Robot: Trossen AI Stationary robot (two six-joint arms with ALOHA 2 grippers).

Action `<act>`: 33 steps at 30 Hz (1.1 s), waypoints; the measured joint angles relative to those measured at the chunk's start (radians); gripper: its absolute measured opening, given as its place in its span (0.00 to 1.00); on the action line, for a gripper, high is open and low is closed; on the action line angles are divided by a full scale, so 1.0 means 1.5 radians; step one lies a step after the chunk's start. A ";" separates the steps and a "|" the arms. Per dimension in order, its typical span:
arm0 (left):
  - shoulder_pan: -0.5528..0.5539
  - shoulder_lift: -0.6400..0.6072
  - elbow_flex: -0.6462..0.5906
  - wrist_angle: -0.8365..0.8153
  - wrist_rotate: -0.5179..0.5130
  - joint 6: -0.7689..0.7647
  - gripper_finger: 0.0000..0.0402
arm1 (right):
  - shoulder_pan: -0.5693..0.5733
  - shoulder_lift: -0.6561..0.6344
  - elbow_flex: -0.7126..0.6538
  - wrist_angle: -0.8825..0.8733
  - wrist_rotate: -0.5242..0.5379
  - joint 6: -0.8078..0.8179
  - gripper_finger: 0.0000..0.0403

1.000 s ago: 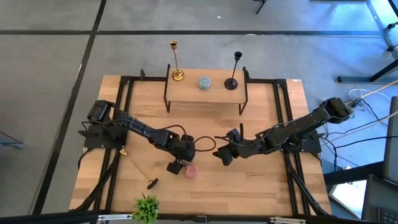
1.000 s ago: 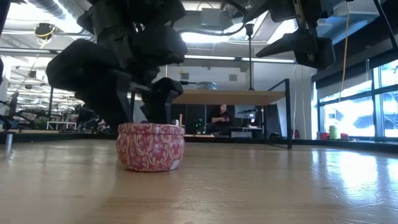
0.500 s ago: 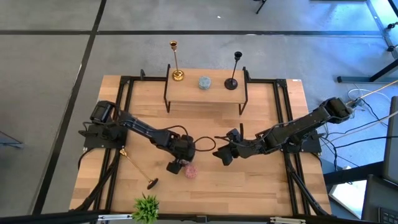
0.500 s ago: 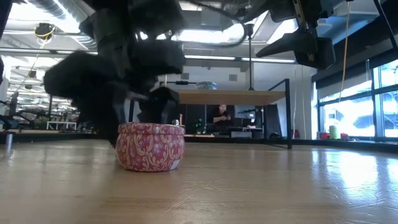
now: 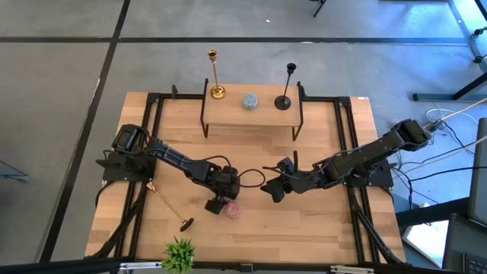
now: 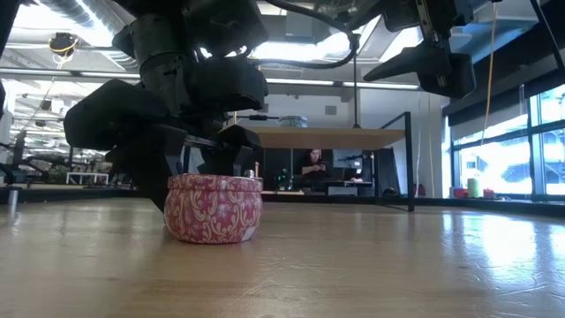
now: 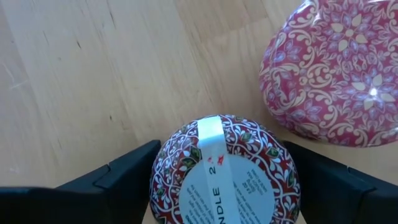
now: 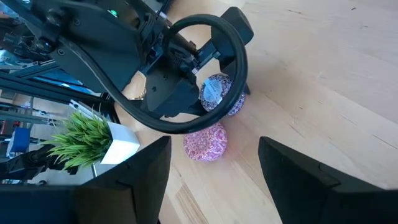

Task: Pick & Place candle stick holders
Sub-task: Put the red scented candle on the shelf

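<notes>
Low view: a pink patterned tin (image 6: 213,208) stands on the wooden table (image 6: 371,265), with the left gripper (image 6: 190,146) just behind and above it. The left wrist view shows this gripper's jaws open around a second round tin (image 7: 225,171) with a white label, beside the pink tin. High view: the left arm reaches from the table's left edge to its centre, wrist angled down. The right gripper (image 5: 274,190) hovers near centre, jaws apart and empty. One gold candle stick holder (image 5: 167,204) lies flat near the left front. Farther back, on the raised shelf (image 5: 251,116), a gold holder (image 5: 215,74) and a black holder (image 5: 287,86) stand upright.
</notes>
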 joint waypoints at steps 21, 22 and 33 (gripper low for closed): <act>0.024 -0.036 0.030 -0.112 -0.017 -0.012 0.73 | -0.001 0.000 0.000 0.000 0.000 0.000 0.61; 0.028 -0.042 0.034 -0.112 -0.020 -0.009 0.73 | -0.001 0.000 0.000 0.002 0.000 0.003 0.61; 0.067 -0.142 0.038 -0.149 -0.087 -0.004 0.73 | -0.018 0.000 0.000 -0.002 -0.001 0.320 0.62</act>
